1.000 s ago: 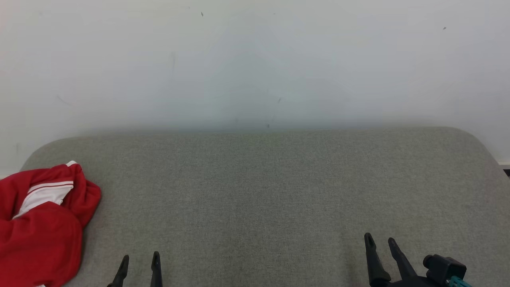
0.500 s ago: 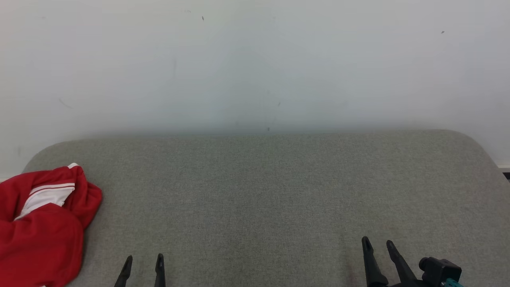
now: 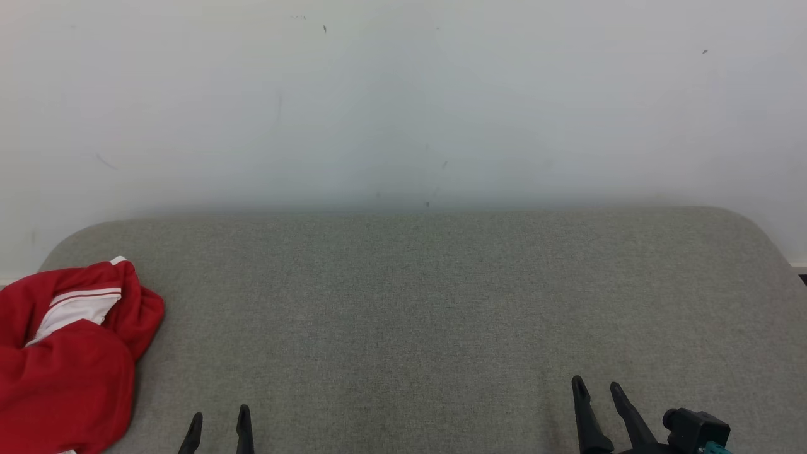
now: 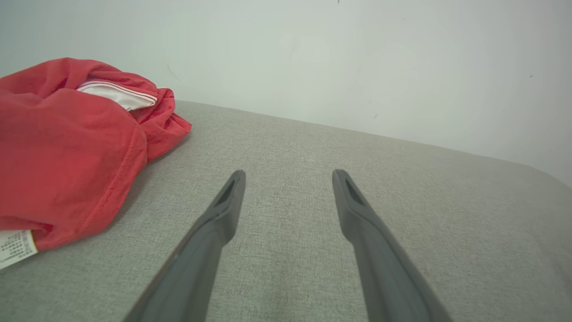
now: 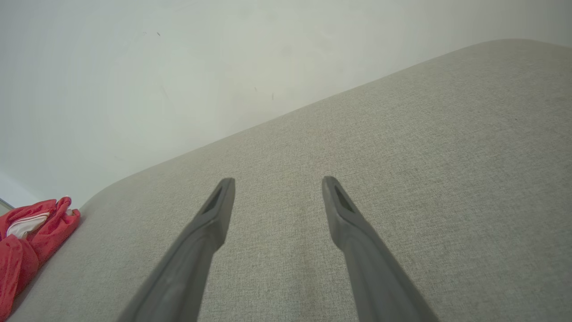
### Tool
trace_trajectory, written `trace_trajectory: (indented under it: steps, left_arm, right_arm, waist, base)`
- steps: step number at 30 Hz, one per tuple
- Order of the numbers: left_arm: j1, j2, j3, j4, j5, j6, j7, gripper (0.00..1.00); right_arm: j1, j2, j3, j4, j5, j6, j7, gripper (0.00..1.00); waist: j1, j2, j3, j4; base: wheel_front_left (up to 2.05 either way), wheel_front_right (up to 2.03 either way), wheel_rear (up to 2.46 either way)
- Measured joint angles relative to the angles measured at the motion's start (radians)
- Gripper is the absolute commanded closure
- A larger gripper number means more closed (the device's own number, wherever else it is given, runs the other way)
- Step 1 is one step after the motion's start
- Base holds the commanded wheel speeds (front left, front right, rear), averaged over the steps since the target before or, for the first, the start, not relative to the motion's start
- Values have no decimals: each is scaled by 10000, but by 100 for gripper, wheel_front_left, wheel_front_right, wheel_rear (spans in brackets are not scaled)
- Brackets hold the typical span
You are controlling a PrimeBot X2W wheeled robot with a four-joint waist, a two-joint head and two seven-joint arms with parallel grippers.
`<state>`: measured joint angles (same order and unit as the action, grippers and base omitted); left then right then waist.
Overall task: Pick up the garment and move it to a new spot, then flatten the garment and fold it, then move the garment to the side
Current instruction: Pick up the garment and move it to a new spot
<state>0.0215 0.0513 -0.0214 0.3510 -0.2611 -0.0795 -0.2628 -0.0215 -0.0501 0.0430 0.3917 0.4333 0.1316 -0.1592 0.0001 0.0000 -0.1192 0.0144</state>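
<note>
At the left edge of the worktop (image 3: pixel 410 302), which is covered in grey fabric, the red garment (image 3: pixel 69 359) lies in a crumpled heap. A white panel (image 3: pixel 79 306) edged with thin red stripes shows among its far folds. From my left wrist view a white label (image 4: pixel 15 248) with small print sticks out from under its near edge.

My left end effector (image 3: pixel 220 413) sits near me, just to the right of the garment and not touching it. Its two dark fingers are spread wide apart and hold nothing; bare grey fabric shows between them. Whether the fingertips rest on the fabric or hang just above it, I cannot tell.

My right end effector (image 3: pixel 596 383) is at the near right, well apart from the garment. Its fingers are spread just as wide, and it too is empty. A black fitting with a teal part (image 3: pixel 696 429) sits beside it on the right.

Beyond the far edge of the worktop stands a pale wall (image 3: pixel 403 94) with a few small dark marks.
</note>
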Motion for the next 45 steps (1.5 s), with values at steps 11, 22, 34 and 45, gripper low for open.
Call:
trace_trajectory:
  steps: [11,22,34,45]
  left_arm:
    - [-69,-4,-125,125,-272,17,2,0]
    - [5,63,314,100,-38,92,0,0]
    - [403,393,1200,-138,159,196,0,0]
    - [623,234,1919,-742,146,316,0,0]
  right_arm:
    - [39,-2,-61,-56,79,0,6,0]
    - [243,0,320,-59,290,0,-140,0]
    - [241,-6,-205,182,-1827,0,-163,0]
    - [-512,-2,167,86,-2284,0,224,0]
  waist:
    - [0,0,6,234]
    - [0,0,-46,1509]
    - [0,0,-156,3397]
    - [0,0,237,4429]
  base:
    - [0,0,0]
    - [0,0,0]
    - [0,0,0]
    - [0,0,0]
